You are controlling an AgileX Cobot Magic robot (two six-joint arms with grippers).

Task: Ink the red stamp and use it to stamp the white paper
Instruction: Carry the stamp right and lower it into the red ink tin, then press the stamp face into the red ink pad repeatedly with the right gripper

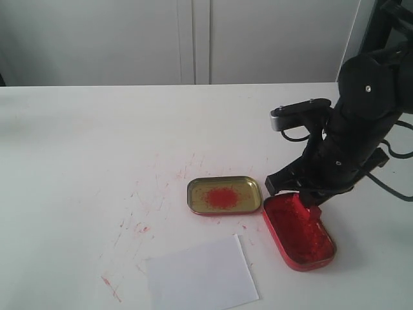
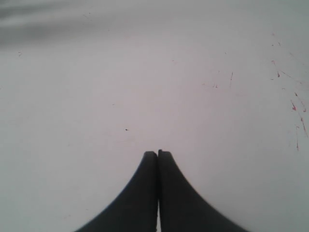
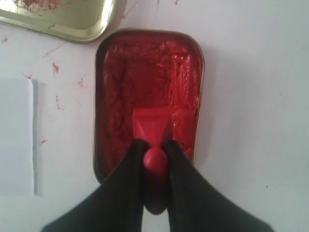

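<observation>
Although the right gripper's (image 3: 154, 146) black fingers cover the sides of its knob, the red stamp (image 3: 151, 129) shows its square plastic base sitting in lumpy, wet-looking ink at one end of the rectangular red tin (image 3: 145, 34). The jaws are narrowed onto the knob. In the exterior view the arm hides part of the stamp. A shiny gold lid (image 1: 200, 194) lies just beside the tin. The white paper (image 1: 201, 279) lies flat and apart, cut off by the frame edge. The left gripper (image 2: 157, 153) has its jaws pressed together on nothing, over the red-flecked table (image 1: 77, 142).

1. Lid (image 1: 248, 190) and ink tin (image 1: 308, 265) sit side by side on surface (image 1: 84, 161), tin right of lid, nearly touching.
2. Paper (image 1: 201, 279) lies in front of lid, apart from both.
3. Stamp (image 3: 150, 126) stands in tin's far end, in right claw (image 3: 154, 144).
</observation>
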